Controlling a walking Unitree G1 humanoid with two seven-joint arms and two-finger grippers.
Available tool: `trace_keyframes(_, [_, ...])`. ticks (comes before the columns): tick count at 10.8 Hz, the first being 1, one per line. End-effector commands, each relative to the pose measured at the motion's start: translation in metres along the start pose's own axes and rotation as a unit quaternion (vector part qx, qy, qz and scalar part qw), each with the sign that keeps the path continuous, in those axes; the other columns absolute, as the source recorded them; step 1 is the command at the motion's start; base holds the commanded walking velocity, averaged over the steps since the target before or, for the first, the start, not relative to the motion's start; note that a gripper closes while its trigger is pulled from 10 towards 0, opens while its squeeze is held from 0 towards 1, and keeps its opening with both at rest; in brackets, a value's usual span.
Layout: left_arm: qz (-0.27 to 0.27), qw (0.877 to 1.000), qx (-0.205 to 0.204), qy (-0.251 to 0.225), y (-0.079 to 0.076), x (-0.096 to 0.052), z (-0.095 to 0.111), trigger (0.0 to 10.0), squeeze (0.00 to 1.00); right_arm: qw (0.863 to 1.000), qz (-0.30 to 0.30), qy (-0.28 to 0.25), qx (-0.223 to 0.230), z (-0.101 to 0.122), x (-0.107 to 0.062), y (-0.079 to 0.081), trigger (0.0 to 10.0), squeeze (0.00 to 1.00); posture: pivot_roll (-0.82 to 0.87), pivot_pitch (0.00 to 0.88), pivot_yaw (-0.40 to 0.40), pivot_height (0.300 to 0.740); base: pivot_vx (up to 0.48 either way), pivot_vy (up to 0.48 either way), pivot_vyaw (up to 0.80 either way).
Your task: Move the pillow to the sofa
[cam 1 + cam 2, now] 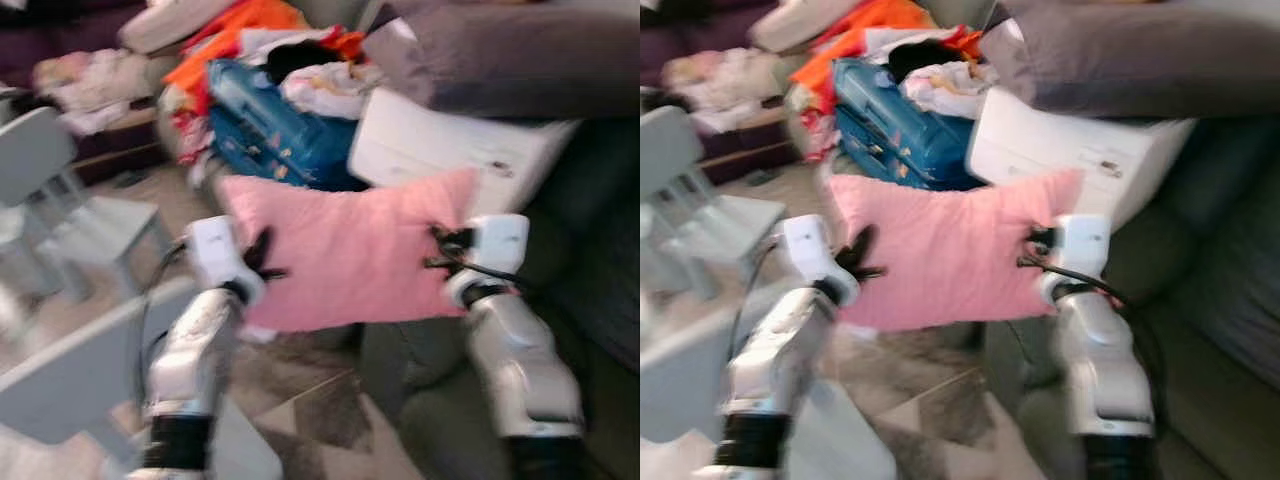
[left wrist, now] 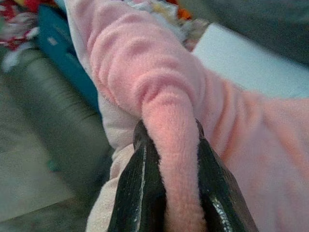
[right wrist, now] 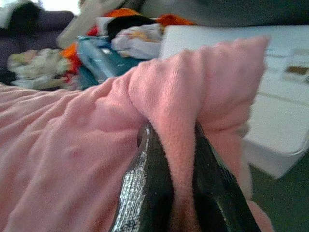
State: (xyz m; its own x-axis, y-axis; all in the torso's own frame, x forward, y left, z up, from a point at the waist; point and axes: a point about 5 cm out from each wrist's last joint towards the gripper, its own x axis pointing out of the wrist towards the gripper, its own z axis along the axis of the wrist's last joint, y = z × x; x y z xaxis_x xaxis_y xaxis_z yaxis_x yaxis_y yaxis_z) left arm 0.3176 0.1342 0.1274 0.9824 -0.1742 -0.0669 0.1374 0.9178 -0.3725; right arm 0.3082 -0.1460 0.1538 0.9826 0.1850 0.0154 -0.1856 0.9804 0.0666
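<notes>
We held the pink, rectangular, fleece-covered pillow (image 1: 350, 250) in the air between both arms, in front of the dark grey upholstered sofa (image 1: 590, 300) and not yet resting on it. The left end effector (image 1: 262, 262) was clenched on a fold of fabric at the pillow's left edge; the left wrist view showed the fleece bunched between its fingers (image 2: 140, 193). The right end effector (image 1: 440, 255) was clamped on a similar fold at the right edge.

We judged the pillow light, soft and easily compressed, with no fragile parts. The fleece appeared non-slippery, so edge pinches should hold. Opposite edges were the suitable grasp points, since a single grip would let the body sag. The white rectangular box (image 1: 450, 150) and blue suitcase (image 1: 270, 130) crowded the sofa behind the pillow.
</notes>
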Motion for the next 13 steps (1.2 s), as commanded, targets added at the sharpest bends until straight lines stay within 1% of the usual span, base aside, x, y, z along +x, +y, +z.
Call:
trace_keyframes(1, [-0.027,1.000,0.001,-0.008,-0.0146,0.0039,0.0045,10.0,0.00,1.000,-0.002,-0.013,-0.006,0.0081,-0.0003,-0.0044,10.0,0.00,-0.20,0.000,0.021,0.740,0.000,0.000,-0.80])
trace_keyframes(10, [-0.036,0.999,-0.005,0.003,-0.0179,0.0033,0.0010,10.0,0.00,1.000,-0.004,-0.010,-0.008,0.0077,-0.0004,-0.0066,10.0,0.00,-0.20,0.000,0.019,0.740,0.000,0.000,-0.80])
trace_keyframes(13, [-0.036,0.999,-0.014,-0.003,-0.0174,0.0062,0.0037,10.0,0.00,1.000,-0.006,-0.011,-0.008,0.0080,-0.0001,-0.0069,10.0,0.00,-0.20,0.000,0.021,0.740,0.000,0.000,-0.80])
